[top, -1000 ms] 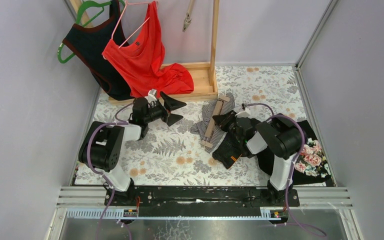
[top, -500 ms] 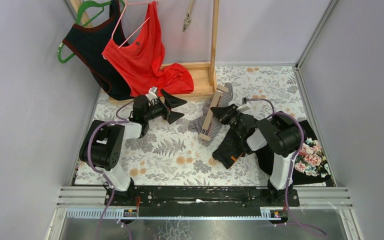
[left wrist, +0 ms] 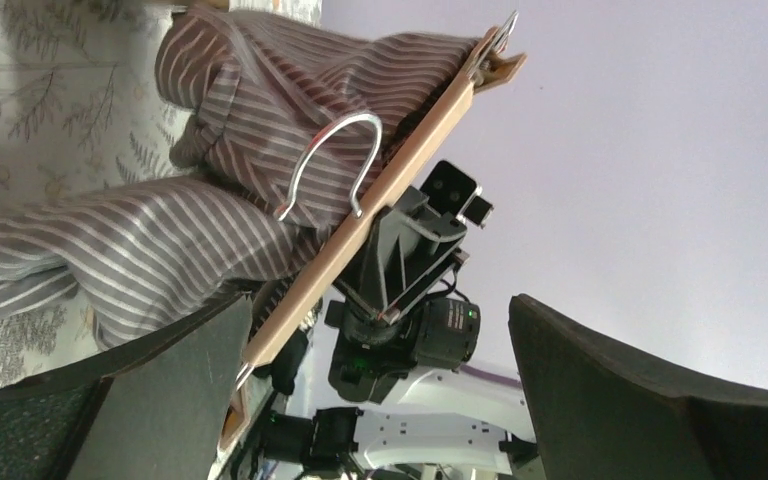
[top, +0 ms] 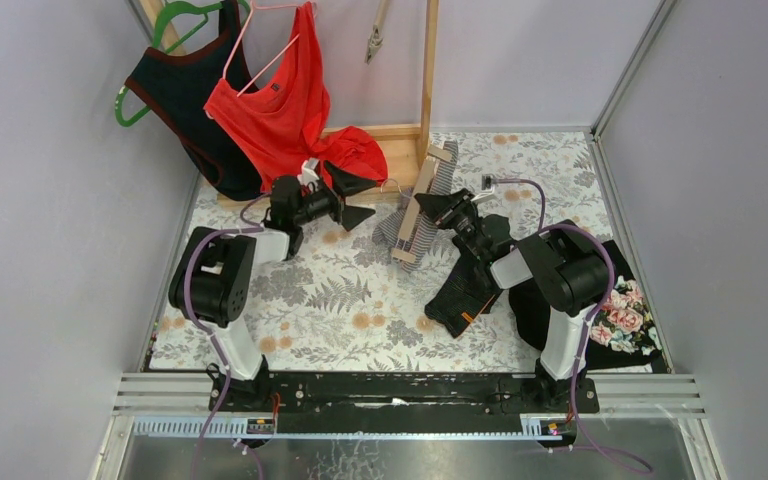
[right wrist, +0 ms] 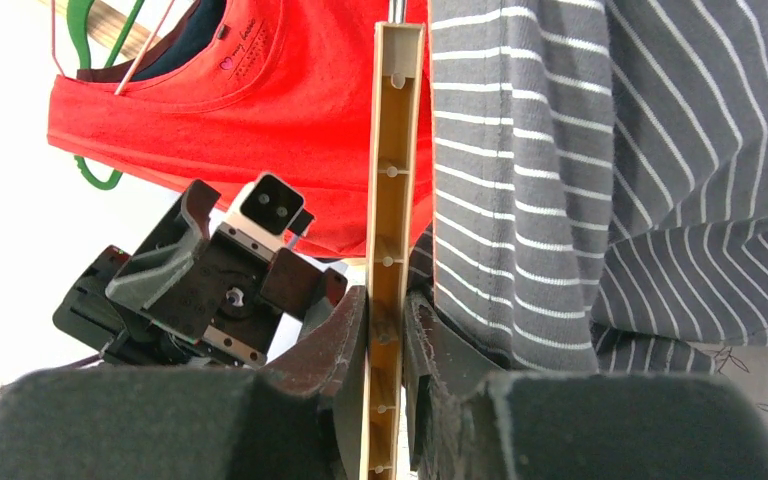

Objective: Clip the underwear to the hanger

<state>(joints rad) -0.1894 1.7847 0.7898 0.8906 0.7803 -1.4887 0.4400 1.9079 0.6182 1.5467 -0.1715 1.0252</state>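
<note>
My right gripper [top: 440,208] is shut on the tan clip hanger [top: 418,203] and holds it raised and tilted above the table centre. The grey striped underwear [top: 403,228] hangs from the hanger. In the right wrist view the hanger bar [right wrist: 392,200] runs between my fingers with the striped underwear [right wrist: 610,180] to its right. My left gripper [top: 358,197] is open and empty, just left of the hanger. In the left wrist view the hanger [left wrist: 380,200], its metal hook [left wrist: 335,160] and the underwear [left wrist: 190,210] fill the upper left.
A wooden rack [top: 400,150] at the back carries a red top [top: 285,110] on a pink hanger and a dark top [top: 185,90] on a green hanger. A black garment [top: 465,290] and a floral one [top: 625,320] lie at the right.
My right gripper has lifted the hanger with the underwear up and toward the back left. My left gripper has moved back toward the rack and stayed open.
</note>
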